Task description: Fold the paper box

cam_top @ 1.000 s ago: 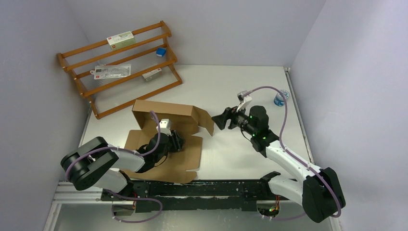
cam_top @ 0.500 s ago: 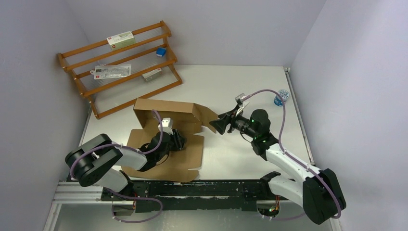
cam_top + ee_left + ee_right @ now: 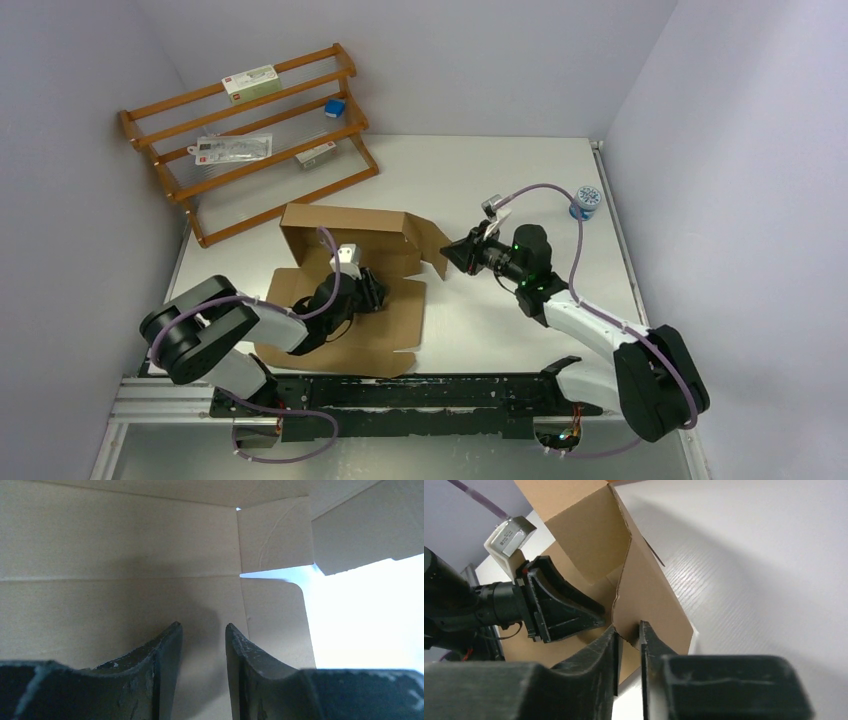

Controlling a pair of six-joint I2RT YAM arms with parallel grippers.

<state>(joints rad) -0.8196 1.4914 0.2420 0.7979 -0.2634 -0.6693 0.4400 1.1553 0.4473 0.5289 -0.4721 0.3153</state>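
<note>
The paper box (image 3: 345, 235) is plain brown cardboard, half folded, with its back wall upright and its base panel (image 3: 385, 325) flat on the table. My left gripper (image 3: 376, 292) rests low over the base panel, inside the box. In the left wrist view its jaws (image 3: 202, 626) stand open with only cardboard (image 3: 115, 555) beneath them. My right gripper (image 3: 452, 250) is at the box's right side flap (image 3: 432, 245). In the right wrist view it (image 3: 628, 626) is shut on the rounded edge of that flap (image 3: 649, 595). The left gripper (image 3: 599, 617) shows just behind it.
A wooden rack (image 3: 250, 130) with several small packets and a blue cube leans at the back left. A small blue and white tub (image 3: 583, 202) stands near the right wall. Grey walls close in both sides and the back.
My right gripper moved left onto the side flap and its jaws came together on the flap's edge. The left arm has hardly moved.
</note>
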